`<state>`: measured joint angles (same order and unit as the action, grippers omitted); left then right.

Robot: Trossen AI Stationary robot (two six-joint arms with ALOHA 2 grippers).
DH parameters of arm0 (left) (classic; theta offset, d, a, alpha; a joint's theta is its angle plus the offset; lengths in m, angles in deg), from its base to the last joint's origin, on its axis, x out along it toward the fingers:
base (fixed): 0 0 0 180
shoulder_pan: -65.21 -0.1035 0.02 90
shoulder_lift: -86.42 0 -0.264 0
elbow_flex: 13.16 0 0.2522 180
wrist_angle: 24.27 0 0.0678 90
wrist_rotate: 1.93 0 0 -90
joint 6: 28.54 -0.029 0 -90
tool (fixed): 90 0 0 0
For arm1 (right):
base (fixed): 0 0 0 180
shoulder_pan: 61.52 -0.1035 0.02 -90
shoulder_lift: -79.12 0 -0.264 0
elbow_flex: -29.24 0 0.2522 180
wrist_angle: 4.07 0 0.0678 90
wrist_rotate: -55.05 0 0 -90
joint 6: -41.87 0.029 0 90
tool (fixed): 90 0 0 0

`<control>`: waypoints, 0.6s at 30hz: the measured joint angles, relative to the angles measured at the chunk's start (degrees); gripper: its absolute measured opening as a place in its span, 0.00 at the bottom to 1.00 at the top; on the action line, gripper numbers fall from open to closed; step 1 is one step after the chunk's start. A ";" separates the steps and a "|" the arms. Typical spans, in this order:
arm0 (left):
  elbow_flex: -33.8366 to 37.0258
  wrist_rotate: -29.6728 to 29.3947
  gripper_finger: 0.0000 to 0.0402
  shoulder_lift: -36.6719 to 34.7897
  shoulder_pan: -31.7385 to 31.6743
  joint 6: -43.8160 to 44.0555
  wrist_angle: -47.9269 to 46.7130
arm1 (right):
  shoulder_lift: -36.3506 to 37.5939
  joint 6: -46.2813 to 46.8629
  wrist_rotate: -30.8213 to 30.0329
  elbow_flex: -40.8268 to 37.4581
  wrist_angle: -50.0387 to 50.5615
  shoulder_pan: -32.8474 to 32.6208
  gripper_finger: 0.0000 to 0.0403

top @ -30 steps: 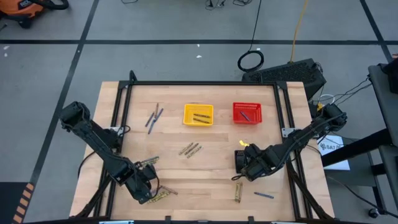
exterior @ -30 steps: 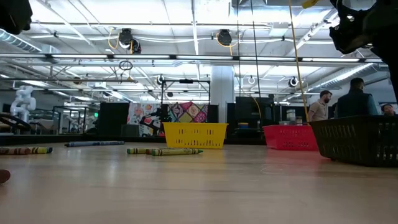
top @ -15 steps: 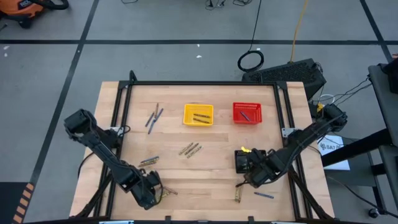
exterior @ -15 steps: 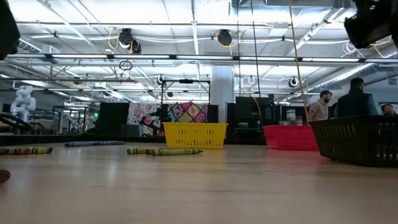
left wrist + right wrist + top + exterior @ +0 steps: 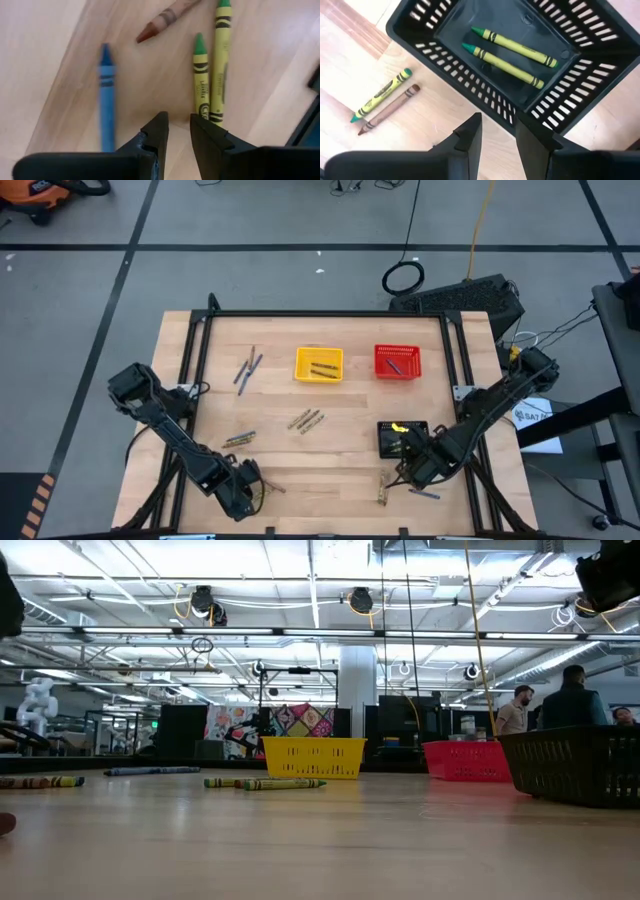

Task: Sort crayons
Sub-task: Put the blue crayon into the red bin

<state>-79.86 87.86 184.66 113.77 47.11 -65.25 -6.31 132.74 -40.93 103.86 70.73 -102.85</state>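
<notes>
On the wooden surface (image 5: 330, 455), both narrow-gapped pincers hold nothing: left pincer (image 5: 178, 131) above green crayons (image 5: 201, 80), right pincer (image 5: 497, 135) beside the black basket (image 5: 470, 80).

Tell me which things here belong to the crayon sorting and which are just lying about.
Job: loose crayons, yellow basket, red basket, black basket holding two green crayons.
Lying about: coiled cable, black case beyond the table, people behind.

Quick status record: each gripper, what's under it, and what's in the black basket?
left gripper: jaws apart, empty, near front-left table edge
under it: blue crayon, brown crayon, two green crayons
right gripper: jaws apart, empty, by black basket
black basket contents: two green crayons
beside basket: green and brown crayons
</notes>
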 joint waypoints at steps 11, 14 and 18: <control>-6.40 -2.38 0.21 0.08 -0.04 -2.51 -22.54 | 0.00 -0.02 -3.19 0.00 -0.13 -0.03 0.25; -6.40 -3.08 0.21 0.08 -0.27 -2.55 -25.43 | 0.00 -0.05 -3.16 0.00 -0.14 -0.03 0.25; -6.42 -4.28 0.21 0.06 -0.93 -4.25 -25.58 | 0.00 -0.26 -3.13 0.00 -0.13 -0.03 0.25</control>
<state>-86.28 83.57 184.72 112.84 42.86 -90.84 -6.31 132.48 -44.06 103.86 70.60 -102.88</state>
